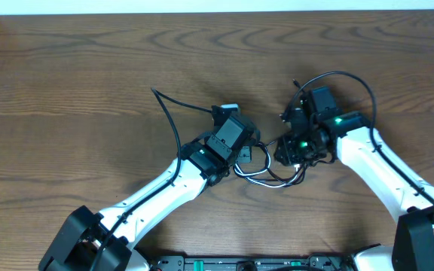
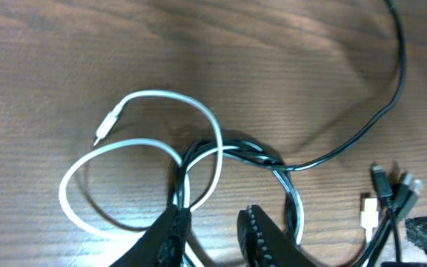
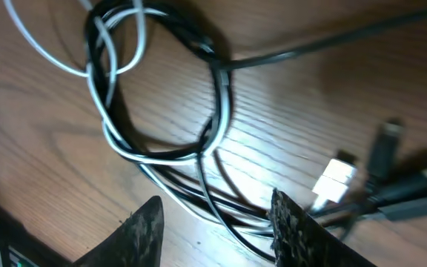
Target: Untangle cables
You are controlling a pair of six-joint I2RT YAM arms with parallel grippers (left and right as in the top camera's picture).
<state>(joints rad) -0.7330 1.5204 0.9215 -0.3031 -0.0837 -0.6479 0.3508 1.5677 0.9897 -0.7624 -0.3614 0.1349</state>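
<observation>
**Two cables knotted between two part-open grippers**

Brown wood-grain worktop (image 1: 66, 90) carries everything, and both white arms reach in toward its middle, the left arm (image 1: 164, 184) from lower left and the right arm (image 1: 375, 169) from the right, with their heads close together over the tangle.

The left gripper (image 2: 212, 219) has its jaws a little apart. Bare wood shows between them, and the cords run down right at the tip of one finger, with nothing visibly clamped. The right gripper (image 3: 215, 204) stands wider, with several strands lying across the gap below it and none pinched.

The black cable (image 2: 236, 139) is coiled in a round loop, with one long run trailing off across the wood. The white cable (image 2: 158, 93) threads through that loop and makes two loops of its own to the side. Its slim plug (image 2: 104, 132) lies free, while a bunch of other plug ends (image 2: 380, 196) lies just beside the right gripper.

My concern is a jaw closing on black and white together, because pulling then would cinch the crossing tighter. A plug could also catch in the coil and drag the whole bundle.
</observation>
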